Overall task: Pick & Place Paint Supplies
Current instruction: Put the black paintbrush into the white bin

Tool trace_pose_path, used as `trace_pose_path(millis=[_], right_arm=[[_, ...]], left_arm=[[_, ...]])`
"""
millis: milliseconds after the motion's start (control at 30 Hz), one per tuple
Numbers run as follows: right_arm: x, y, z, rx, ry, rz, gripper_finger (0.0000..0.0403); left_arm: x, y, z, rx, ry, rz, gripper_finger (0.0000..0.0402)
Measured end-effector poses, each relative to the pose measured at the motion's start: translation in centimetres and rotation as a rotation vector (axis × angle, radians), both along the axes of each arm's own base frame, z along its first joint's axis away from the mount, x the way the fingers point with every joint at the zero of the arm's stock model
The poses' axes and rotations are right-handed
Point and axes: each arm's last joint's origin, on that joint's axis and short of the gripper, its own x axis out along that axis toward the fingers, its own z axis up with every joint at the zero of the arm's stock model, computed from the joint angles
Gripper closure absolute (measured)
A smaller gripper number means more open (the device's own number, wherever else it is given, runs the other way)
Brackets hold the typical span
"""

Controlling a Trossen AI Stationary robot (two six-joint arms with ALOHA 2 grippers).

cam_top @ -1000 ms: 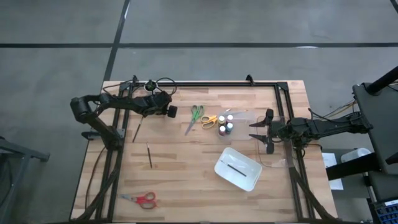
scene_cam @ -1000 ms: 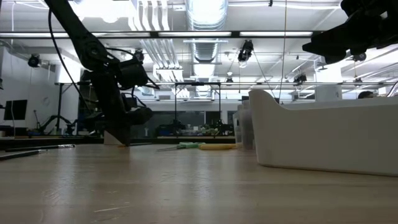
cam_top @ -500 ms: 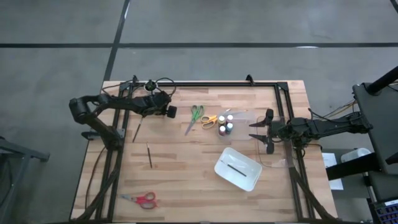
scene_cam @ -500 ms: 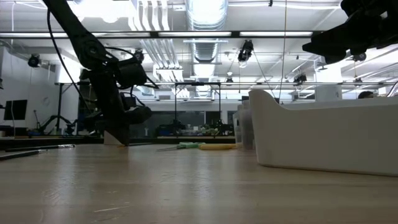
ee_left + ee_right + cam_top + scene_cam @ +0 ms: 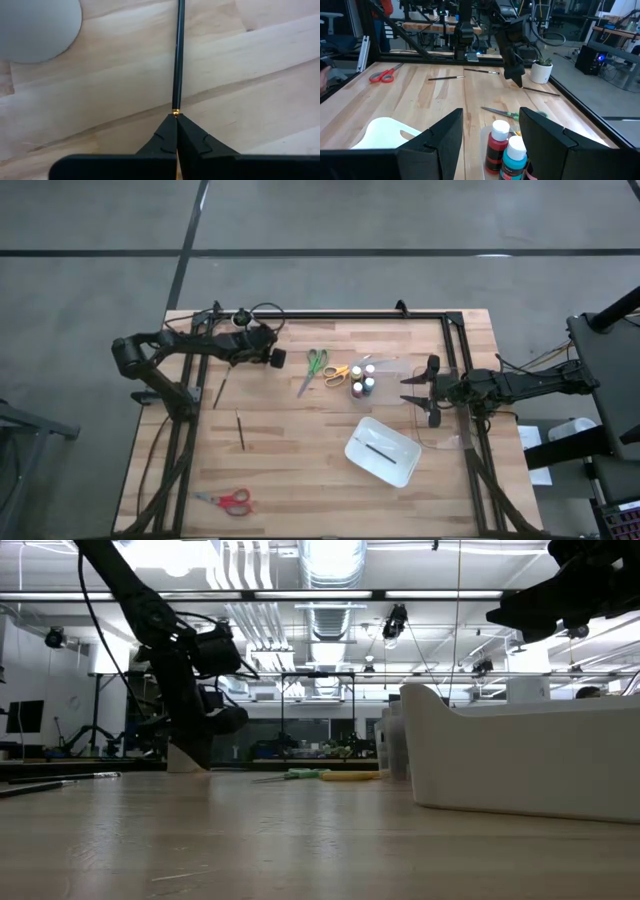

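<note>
Left gripper (image 5: 176,116) is pinched tight on the end of a thin dark brush (image 5: 177,55) at the far left of the table (image 5: 300,470), the handle trailing on the wood beside a small white round cup (image 5: 35,27), seemingly so it can be lifted toward the white tray (image 5: 382,450). Right gripper (image 5: 412,392) waits with its fingers spread at the right, just beside the paint bottles (image 5: 363,380), probably ready for those.
</note>
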Motion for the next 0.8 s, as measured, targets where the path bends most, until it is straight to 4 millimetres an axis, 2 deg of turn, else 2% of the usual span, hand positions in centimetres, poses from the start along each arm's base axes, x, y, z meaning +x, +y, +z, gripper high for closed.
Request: trace_pose_path(millis=[600,800], right_arm=[[0.0,0.0,0.0,0.002,0.000,0.000,0.0211],[0.0,0.0,0.0,0.001,0.000,0.000,0.0211]], left_arm=[[0.2,0.1,0.5,-0.001,-0.002,0.000,0.0401],[0.3,-0.2,1.4,0.016,-0.033,-0.012,0.0401]])
